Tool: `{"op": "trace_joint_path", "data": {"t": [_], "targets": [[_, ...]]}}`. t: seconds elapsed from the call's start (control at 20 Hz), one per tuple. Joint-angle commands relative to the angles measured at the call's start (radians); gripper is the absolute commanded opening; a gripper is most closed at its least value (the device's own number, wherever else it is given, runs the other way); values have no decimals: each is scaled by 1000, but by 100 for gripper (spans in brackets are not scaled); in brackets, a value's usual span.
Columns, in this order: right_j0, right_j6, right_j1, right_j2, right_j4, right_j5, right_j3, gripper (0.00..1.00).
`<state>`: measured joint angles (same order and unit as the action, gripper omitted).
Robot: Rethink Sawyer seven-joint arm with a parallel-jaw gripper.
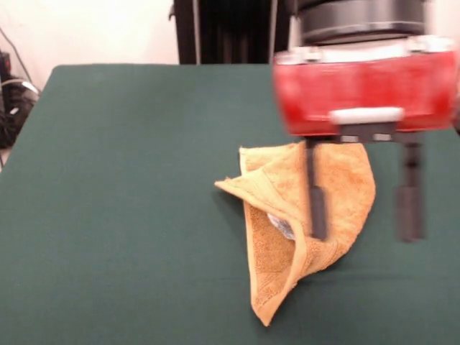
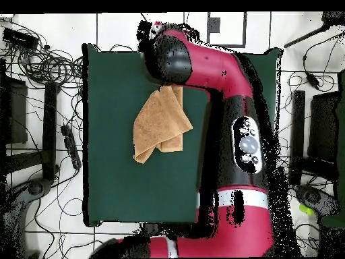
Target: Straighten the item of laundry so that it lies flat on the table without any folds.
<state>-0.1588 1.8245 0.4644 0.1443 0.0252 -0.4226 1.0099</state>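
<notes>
Orange-yellow towel (image 1: 302, 215) lying folded on green table (image 1: 115, 201), gripper (image 1: 361, 205) near the table's edge, jaws apart

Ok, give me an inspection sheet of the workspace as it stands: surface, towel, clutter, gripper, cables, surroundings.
Surface: dark green table, no wrinkles seen.
Job's things: orange-yellow towel lies crumpled, with flaps folded over each other and one corner pointing toward the front camera; not flat.
Clutter: nothing seen on the table besides the towel and a clear, shiny object in its folds.
Grippers: gripper hangs near the table's edge, jaws open; one finger shows in front of the cloth, the other finger beyond its edge. Nothing held.
Cables: many loose cables on the floor around the table.
Surroundings: dark stands and equipment beside the table; white floor.
</notes>
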Motion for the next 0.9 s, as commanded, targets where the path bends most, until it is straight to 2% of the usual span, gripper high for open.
{"op": "trace_joint_path", "data": {"t": [0.05,0.1,0.35,0.6,0.9], "targets": [[118,301,-161,-86,38,54,-15,100],[123,294,-171,-95,34,65,-15,100],[55,179,-159,-8,0,179,85,100],[29,137,-140,10,-20,207,141,100],[-2,88,-139,28,-31,190,140,100]]}}
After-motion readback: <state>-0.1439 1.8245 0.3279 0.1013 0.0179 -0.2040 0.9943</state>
